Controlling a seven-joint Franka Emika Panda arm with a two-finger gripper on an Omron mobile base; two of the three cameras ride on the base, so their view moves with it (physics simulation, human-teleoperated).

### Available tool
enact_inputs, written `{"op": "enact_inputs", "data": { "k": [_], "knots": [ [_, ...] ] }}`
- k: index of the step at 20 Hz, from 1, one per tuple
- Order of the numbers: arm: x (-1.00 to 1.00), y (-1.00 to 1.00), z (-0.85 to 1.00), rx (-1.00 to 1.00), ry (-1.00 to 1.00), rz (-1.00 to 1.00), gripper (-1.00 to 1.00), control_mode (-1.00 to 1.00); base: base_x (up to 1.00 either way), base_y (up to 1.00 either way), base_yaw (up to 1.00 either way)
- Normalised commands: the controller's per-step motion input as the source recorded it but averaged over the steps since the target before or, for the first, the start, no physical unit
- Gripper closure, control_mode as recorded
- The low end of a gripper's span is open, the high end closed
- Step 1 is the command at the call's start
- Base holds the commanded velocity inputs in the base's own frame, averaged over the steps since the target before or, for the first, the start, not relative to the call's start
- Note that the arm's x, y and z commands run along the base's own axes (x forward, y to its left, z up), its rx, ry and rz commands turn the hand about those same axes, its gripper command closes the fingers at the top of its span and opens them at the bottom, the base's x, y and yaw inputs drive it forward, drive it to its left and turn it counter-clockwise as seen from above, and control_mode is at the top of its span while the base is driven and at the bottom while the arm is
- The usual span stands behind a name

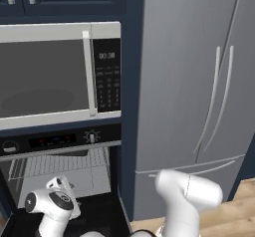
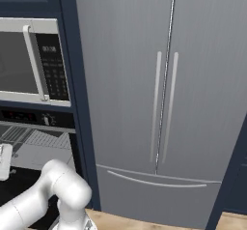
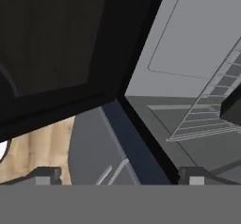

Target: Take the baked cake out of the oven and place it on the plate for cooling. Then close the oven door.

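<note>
1. The black built-in wall oven stands open, and its wide black glass oven door hangs down right beside the tool.
2. The tool's two tips are spread wide and hold nothing.
3. I think the white arm could bump the door or the grey wire rack just behind.
4. The tall grey fridge stands off to one side, the grey-fronted microwave above.

Reads "00:38" on the microwave display, top of its dark keypad panel. Keypad labels below too small to read. Reddish marks on the oven control strip display illegible.
</note>
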Motion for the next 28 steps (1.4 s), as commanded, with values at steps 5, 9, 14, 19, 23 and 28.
{"op": "enact_inputs", "data": {
  "k": [5, 9, 14, 19, 23, 28],
  "knots": [
    [0.20, 0.12, 0.00, 0.23, -0.19, 0.15, -1.00, -1.00, 0.00, 0.00, 0.00],
    [0.11, 0.07, 0.00, 0.22, -0.15, 0.00, -1.00, -1.00, 0.00, 0.00, 0.00],
    [0.19, 0.21, 0.01, 0.17, -0.09, -0.08, -1.00, -1.00, 0.00, 0.00, 0.00],
    [0.23, 0.15, 0.02, 0.12, -0.06, -0.12, -1.00, -1.00, 0.00, 0.00, 0.00],
    [0.28, 0.05, 0.00, 0.13, -0.03, -0.09, -1.00, -1.00, 0.00, 0.00, 0.00],
    [0.24, 0.03, -0.01, 0.16, -0.02, -0.09, -1.00, -1.00, 0.00, 0.00, 0.00]
  ]
}}
